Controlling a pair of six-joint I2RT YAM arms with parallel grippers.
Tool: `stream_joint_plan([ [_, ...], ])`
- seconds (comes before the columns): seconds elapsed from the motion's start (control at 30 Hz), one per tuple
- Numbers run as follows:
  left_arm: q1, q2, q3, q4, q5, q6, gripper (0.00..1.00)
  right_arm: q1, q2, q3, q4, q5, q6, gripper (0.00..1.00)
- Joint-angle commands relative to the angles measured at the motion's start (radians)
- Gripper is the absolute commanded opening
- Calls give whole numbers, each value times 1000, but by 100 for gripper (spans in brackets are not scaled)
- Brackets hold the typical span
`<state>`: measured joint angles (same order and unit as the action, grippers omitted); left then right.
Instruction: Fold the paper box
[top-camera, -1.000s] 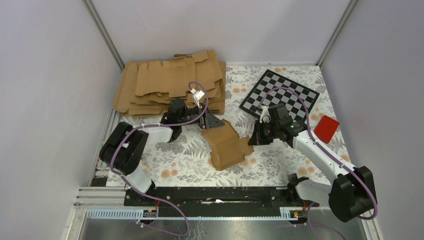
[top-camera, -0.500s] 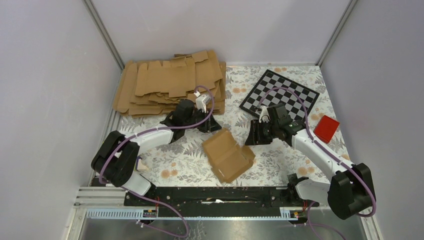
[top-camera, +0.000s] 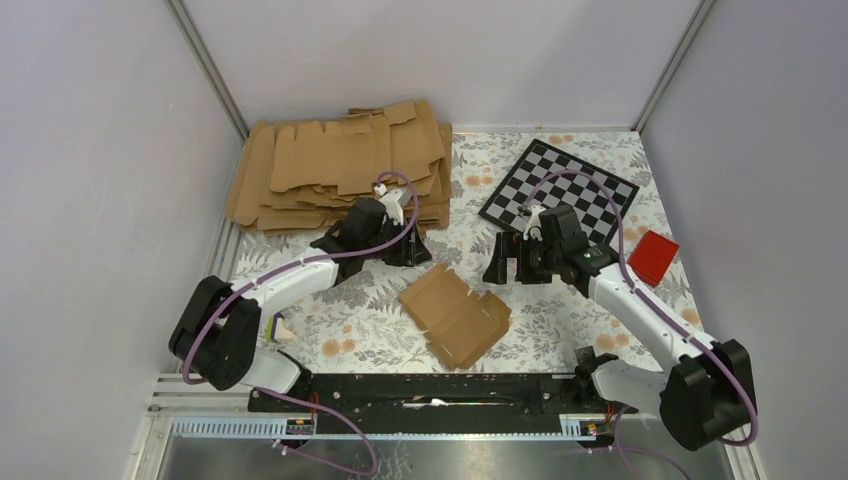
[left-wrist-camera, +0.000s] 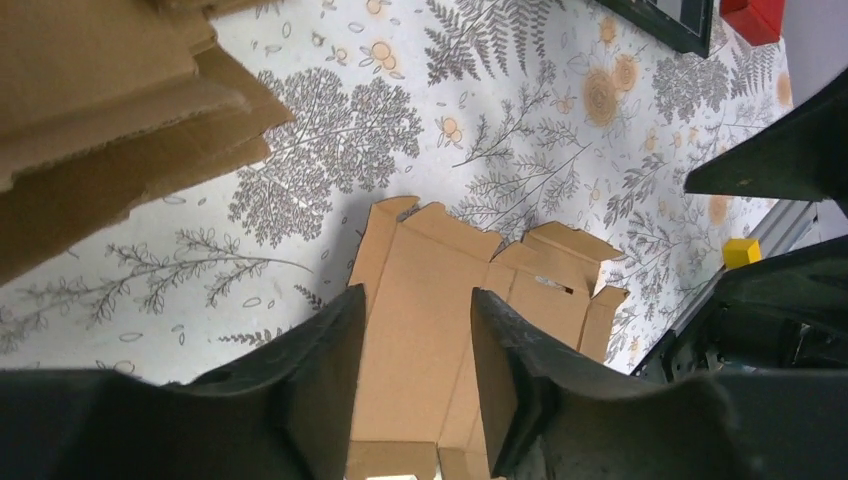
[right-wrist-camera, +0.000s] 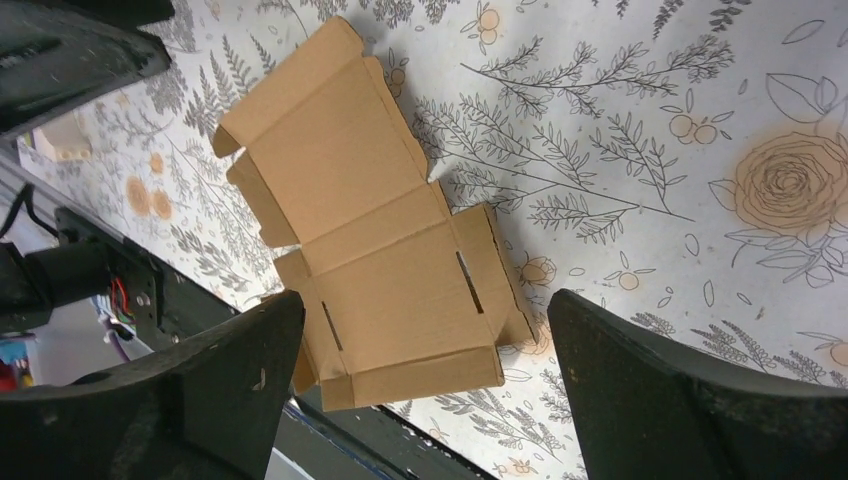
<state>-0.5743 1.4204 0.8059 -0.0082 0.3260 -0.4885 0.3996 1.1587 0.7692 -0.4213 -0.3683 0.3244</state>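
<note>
The paper box (top-camera: 455, 315), a small brown kraft cardboard blank with scored panels, slots and partly raised side flaps, lies open-face-up on the floral-printed worktop (top-camera: 360, 330), near its front edge and between the two arms; nothing holds it. The left jaws stand partly spread and empty, above and just behind the far corner of the box, which shows through their gap in the left wrist view; the right jaws are spread wide and empty, beside the box's right side and clear of it.

Judged hazards for the next fold:
- The box is unrestrained; a push from one side only would probably slide or spin it toward the front rail instead of bending a flap; the second arm should pin a panel first.
- A pinch on a thin flap away from its score line could crease the board in the wrong place.
- The large pile of flat brown cardboard blanks (top-camera: 340, 175) sits close behind the left jaws; a backward swing could snag a loose sheet.
- The narrow left spread may not straddle a doubled wall.
</note>
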Motion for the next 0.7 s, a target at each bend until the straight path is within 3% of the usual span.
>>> stream_joint_plan([
  [0.0, -2, 4, 38, -45, -59, -5, 52, 5, -87, -58, 34, 73, 118, 99],
  [0.1, -2, 48, 40, -45, -51, 4, 67, 5, -141, -140, 66, 67, 209, 100],
  [0.37, -1, 193, 69, -10, 65, -8, 72, 5, -291, -268, 1, 120, 457, 100],
  [0.53, -1, 259, 122, -70, 136, -17, 71, 5, -459, -381, 13, 140, 611, 100],
  [0.67, -1, 265, 129, -87, 168, -19, 60, 5, -509, -401, 15, 167, 632, 100],
])
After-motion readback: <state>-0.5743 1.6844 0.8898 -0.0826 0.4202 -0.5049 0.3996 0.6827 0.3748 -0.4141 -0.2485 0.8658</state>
